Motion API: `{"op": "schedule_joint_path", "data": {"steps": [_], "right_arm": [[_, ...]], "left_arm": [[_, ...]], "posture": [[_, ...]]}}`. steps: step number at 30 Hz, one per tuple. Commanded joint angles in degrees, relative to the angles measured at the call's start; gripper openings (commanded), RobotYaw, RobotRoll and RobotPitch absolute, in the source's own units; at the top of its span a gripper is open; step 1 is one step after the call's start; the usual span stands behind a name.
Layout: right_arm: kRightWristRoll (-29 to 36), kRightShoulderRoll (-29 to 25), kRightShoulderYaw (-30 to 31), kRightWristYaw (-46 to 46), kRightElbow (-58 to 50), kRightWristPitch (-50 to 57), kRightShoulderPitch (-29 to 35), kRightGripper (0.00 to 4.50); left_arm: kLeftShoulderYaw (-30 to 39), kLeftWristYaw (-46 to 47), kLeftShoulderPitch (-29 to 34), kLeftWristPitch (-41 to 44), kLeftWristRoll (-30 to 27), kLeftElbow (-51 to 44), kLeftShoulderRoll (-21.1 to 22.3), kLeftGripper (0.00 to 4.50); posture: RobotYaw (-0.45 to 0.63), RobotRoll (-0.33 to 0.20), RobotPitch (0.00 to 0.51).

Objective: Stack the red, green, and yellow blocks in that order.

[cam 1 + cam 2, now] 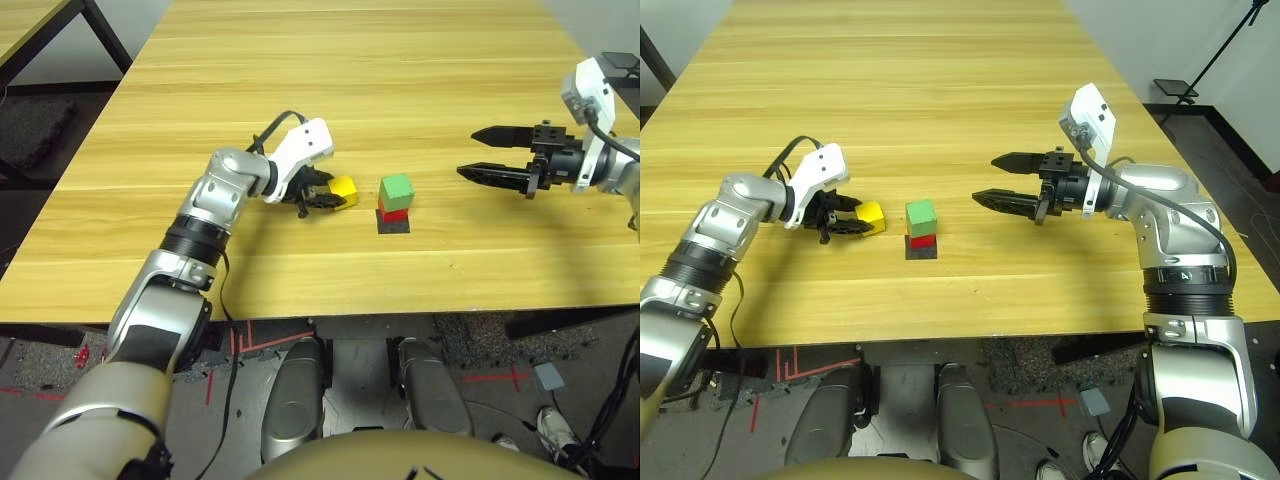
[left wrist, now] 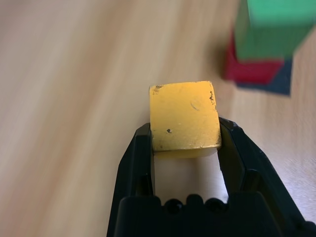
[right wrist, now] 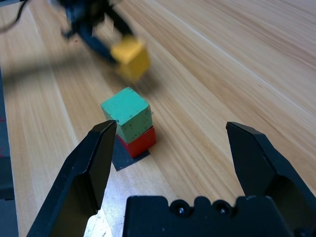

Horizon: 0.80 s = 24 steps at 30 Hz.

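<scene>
Yellow block was clamped between both fingers of the left gripper, left of the stack, near it. Green block sat on red block, slightly askew; red was on the black patch, on the wood-grain table. Right gripper was released, empty, fingers wide apart, right of the stack, over the table.
</scene>
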Motion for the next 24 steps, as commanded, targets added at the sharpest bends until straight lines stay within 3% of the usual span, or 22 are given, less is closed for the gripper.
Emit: {"op": "schedule_joint_path", "data": {"steps": [1, 4, 11, 19, 24], "right_arm": [[-0.11, -0.76, 0.60, 0.98, 0.39, -0.81, -0.61, 4.50], [-0.27, -0.83, 0.60, 1.35, 0.69, -1.19, -0.33, 4.50], [-0.11, -0.87, 0.29, 1.09, 0.11, -1.15, 1.14, 4.50], [0.62, -1.35, -0.47, 0.42, -1.67, -0.23, 3.06, 4.50], [1.03, -1.55, -1.03, -0.37, -2.71, 0.43, 3.93, 4.50]], "left_arm": [[1.10, -2.33, -3.89, 4.74, -1.82, -5.25, 1.65, 1.91], [1.36, -3.51, -6.76, 9.70, -3.77, -8.94, 1.97, 1.91], [-1.46, -2.02, -6.71, 19.12, -7.02, -16.41, -2.66, 1.91], [-4.79, 0.92, -7.23, 20.68, -6.00, -11.77, -8.12, 1.91], [-7.42, 1.01, -7.10, 20.44, -5.13, -9.50, -9.16, 1.91]], "posture": [[0.19, -0.007, 0.104], [0.19, 0.003, 0.103], [0.18, 0.007, 0.106], [0.15, 0.014, 0.112], [0.14, 0.016, 0.116]]}}
